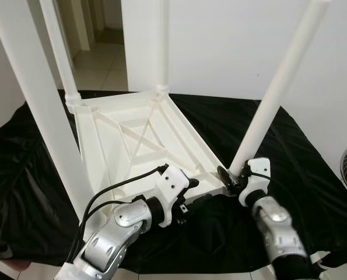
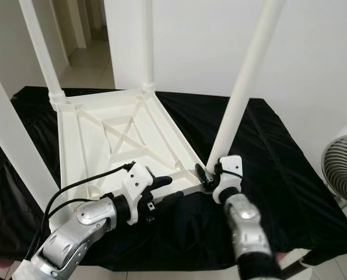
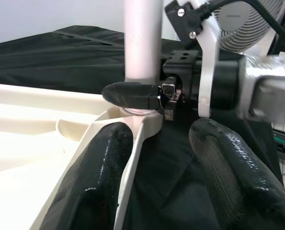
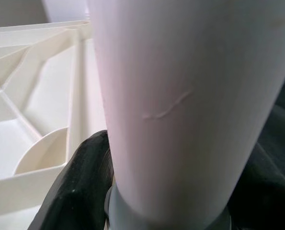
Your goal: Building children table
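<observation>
Silver jointed arms; white wrist housings with dark screws; black cables; glossy black fingers (image 3: 100, 179)

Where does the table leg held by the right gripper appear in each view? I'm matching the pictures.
Left eye view: table leg, right of centre, leaning up to the right.
Right eye view: centre-right.
Left wrist view: upper centre, right gripper at its base.
Right wrist view: close up, centre.
Shared landmark: upturned white tabletop.
</observation>
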